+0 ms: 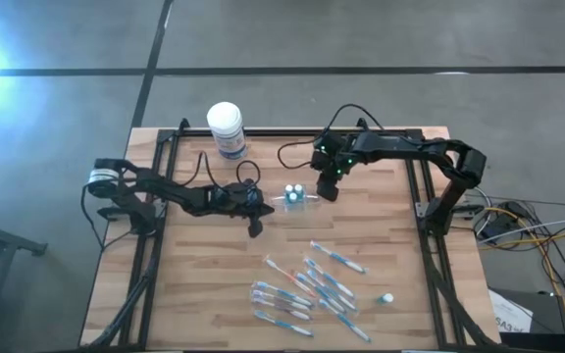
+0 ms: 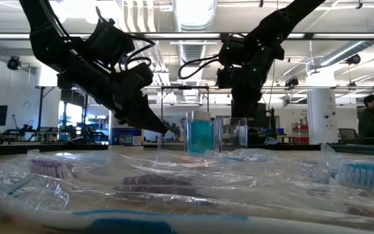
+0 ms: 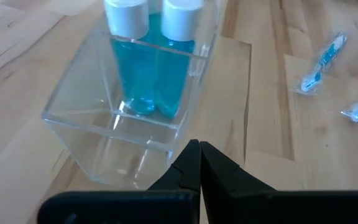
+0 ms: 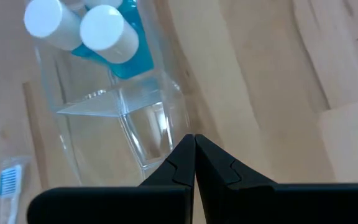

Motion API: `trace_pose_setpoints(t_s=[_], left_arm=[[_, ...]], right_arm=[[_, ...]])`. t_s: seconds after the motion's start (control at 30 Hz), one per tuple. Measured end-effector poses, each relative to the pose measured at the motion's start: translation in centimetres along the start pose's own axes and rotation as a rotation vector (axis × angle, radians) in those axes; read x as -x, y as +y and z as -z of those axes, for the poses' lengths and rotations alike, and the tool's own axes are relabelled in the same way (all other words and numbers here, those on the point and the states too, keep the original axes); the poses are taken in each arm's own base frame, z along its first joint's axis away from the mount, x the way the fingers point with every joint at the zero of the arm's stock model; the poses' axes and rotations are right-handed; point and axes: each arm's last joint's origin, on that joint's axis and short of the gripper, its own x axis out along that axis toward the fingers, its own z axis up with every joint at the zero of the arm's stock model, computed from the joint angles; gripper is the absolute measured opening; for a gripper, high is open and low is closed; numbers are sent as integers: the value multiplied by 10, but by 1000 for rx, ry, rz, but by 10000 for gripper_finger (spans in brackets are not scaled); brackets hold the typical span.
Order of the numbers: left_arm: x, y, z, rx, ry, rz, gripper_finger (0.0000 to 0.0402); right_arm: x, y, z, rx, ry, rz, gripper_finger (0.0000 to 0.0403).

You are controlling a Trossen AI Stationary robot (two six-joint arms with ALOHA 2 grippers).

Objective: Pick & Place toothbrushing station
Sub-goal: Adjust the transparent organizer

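Both arms are crowded in on the clear box (image 1: 295, 195) at the middle of the desk (image 1: 204, 275), and that's where the action sits: the left tool (image 1: 254, 225) hangs just to the box's left and a touch nearer us, fingers pressed together with nothing between them, while the right tool (image 1: 329, 189) stands just to the box's right, tips likewise shut on nothing. The box lies between the two tools, close to both, so neither arm looks clearly better placed for it. In the left wrist view the box (image 3: 145, 93) shows a divider: the far compartment holds three blue bottles (image 3: 145, 62) with white caps standing upright side by side, and the compartment next to the closed left tool (image 3: 199, 163) looks empty. The right wrist view agrees, the closed right tool (image 4: 194, 155) pointing at the bare half of the box (image 4: 120, 118) with the bottles (image 4: 104, 43) beyond it. The toothbrushes (image 1: 307, 289) are all well away on the near side of the desk, a loose scatter in clear wrappers, mostly lying on a slant from far left to near right, with one (image 1: 338, 258) set a little apart toward the box. A small white-capped piece (image 1: 386, 297) sits alone to the right of that scatter. My read: the next move is a reach toward us for a brush, and either tool must spread first. A white-lidded tub (image 1: 227, 129) stands at the far edge, out of it
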Motion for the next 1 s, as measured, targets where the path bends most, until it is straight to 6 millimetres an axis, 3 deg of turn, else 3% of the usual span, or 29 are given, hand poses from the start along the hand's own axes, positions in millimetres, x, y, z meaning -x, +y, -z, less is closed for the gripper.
trace_pose_setpoints(t_s=[1.0], left_arm=[[0, 1, 2, 0, 16, -4, 2]], right_arm=[[0, 4, 3, -3, 33, -33, 8]])
